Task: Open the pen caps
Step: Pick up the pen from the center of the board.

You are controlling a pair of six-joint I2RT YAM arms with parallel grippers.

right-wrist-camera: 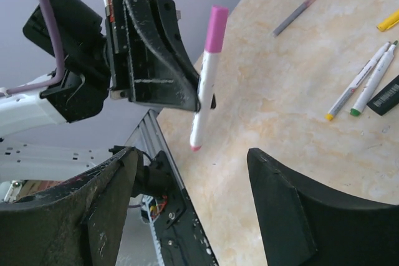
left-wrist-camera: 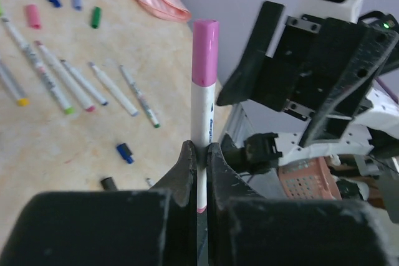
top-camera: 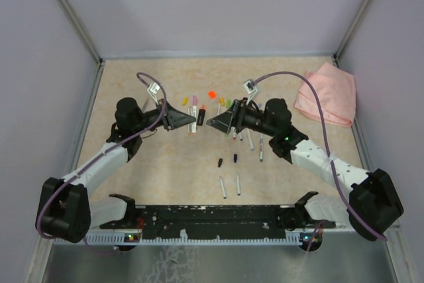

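Left fingers (left-wrist-camera: pixel 184 175) pinch tight, facing the right fingers (right-wrist-camera: pixel 293 216), spread wide.

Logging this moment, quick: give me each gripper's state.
Left gripper: shut on a slim white plastic marker, its pink plastic cap on.
Right gripper: open, holding nothing.

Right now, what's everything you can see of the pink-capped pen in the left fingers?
Pen: slim white barrel with small print, looks plastic. Pink cap is on its upper end, fully seated, with a pink plug at the lower end. It is upright in the left wrist view, off the table, pinched on the lower barrel by the left fingers. Right fingers are open facing it, not touching.
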